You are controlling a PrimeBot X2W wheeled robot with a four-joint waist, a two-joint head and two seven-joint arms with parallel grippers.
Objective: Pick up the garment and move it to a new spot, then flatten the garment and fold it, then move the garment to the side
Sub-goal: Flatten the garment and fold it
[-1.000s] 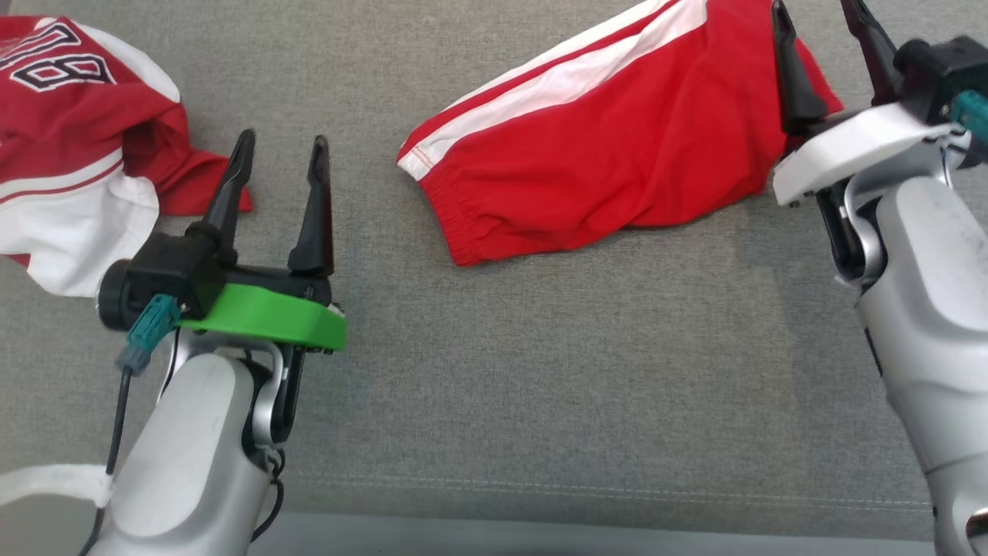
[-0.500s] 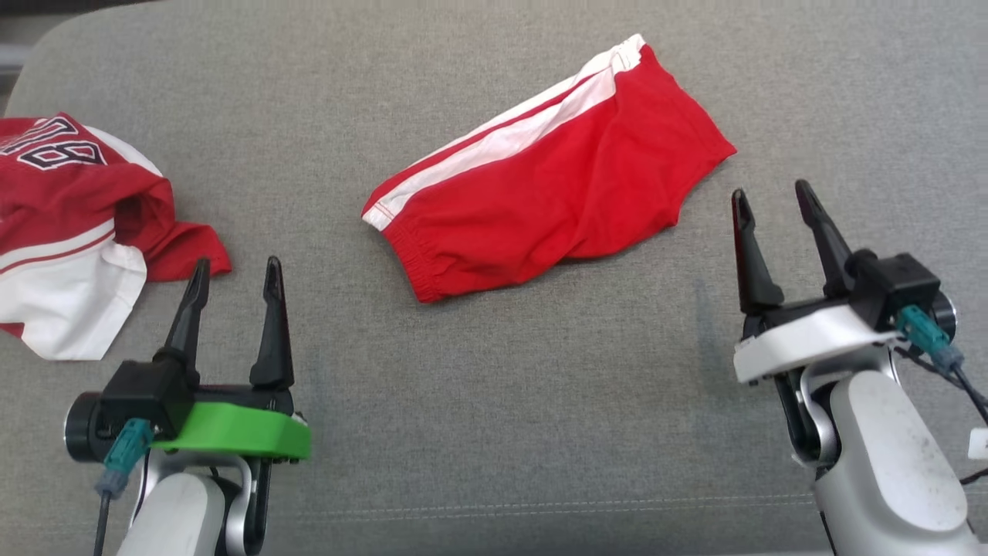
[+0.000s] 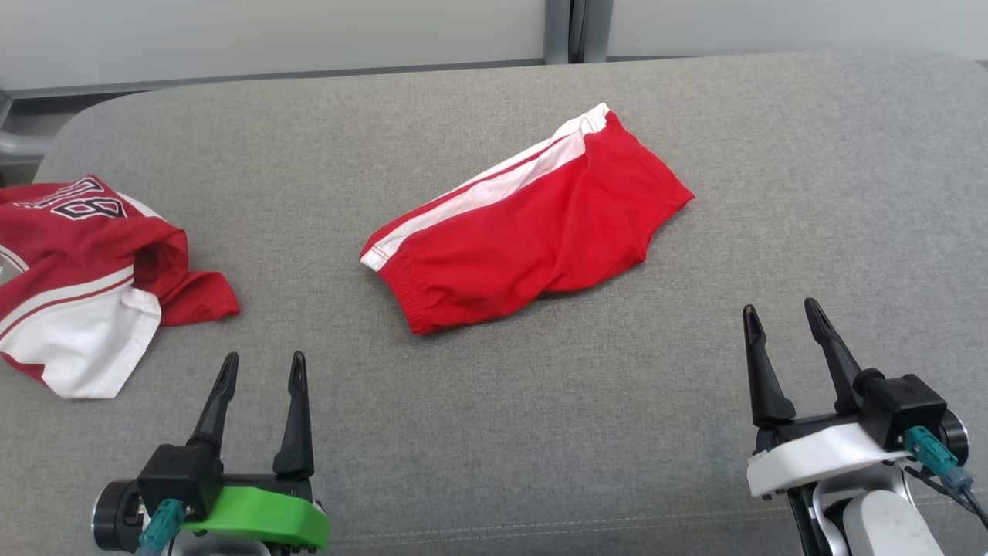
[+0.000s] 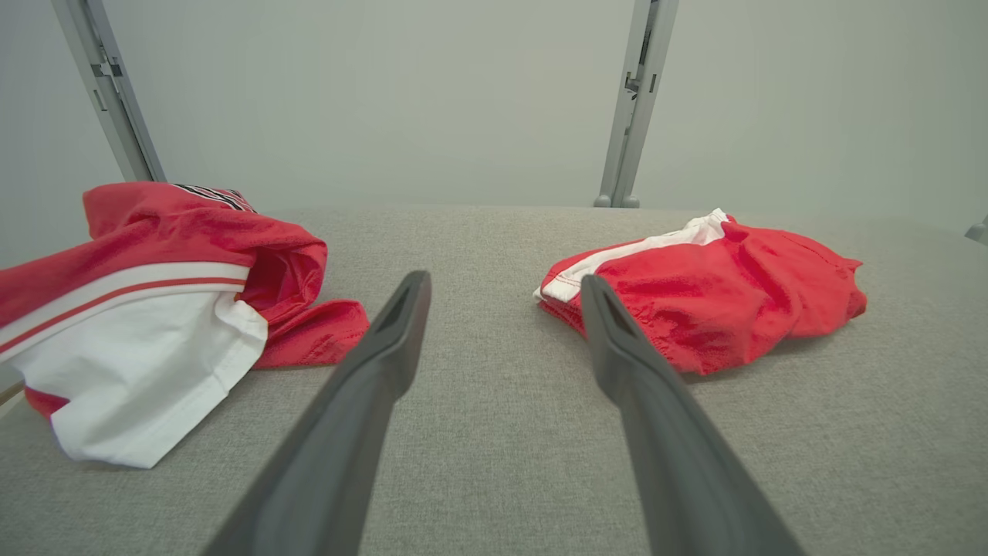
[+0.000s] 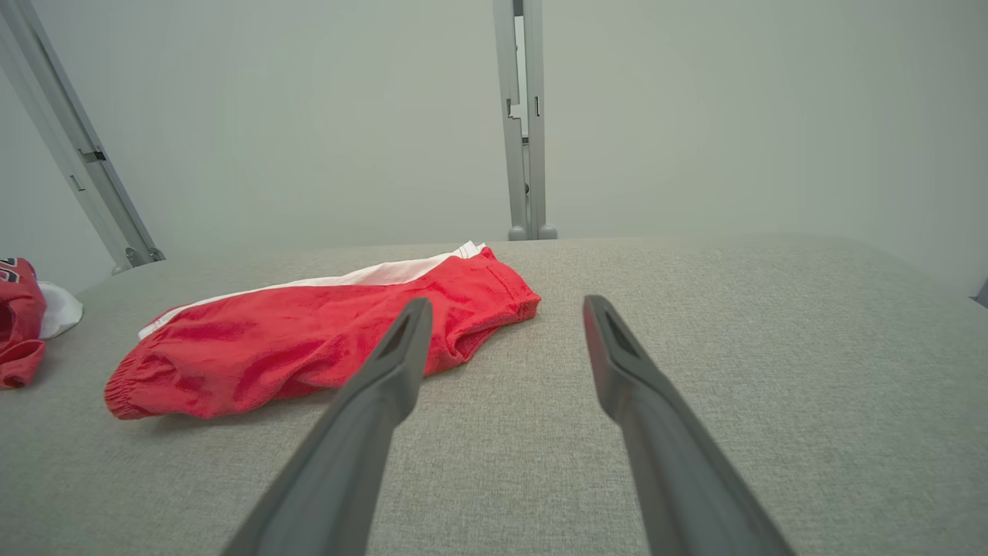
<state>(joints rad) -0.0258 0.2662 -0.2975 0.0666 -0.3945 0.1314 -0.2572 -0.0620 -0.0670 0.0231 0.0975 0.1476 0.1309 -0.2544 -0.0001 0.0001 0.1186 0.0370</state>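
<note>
A crumpled jersey (image 3: 85, 270) lies far left. The left hand (image 3: 264, 357) hovers low, fingers spread and empty, pointing forward. Red shorts (image 3: 532, 239) lie mid-cushion (image 3: 540, 432), well apart from both hands. The right hand (image 3: 779, 306) hangs low too, spread and empty.

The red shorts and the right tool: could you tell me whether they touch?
Apart. The head view shows bare grey cushion between the red shorts and the open right tool.

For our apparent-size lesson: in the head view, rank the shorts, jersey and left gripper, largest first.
1. shorts and jersey: too alike to rank; the jersey runs off the edge.
2. left gripper
</note>
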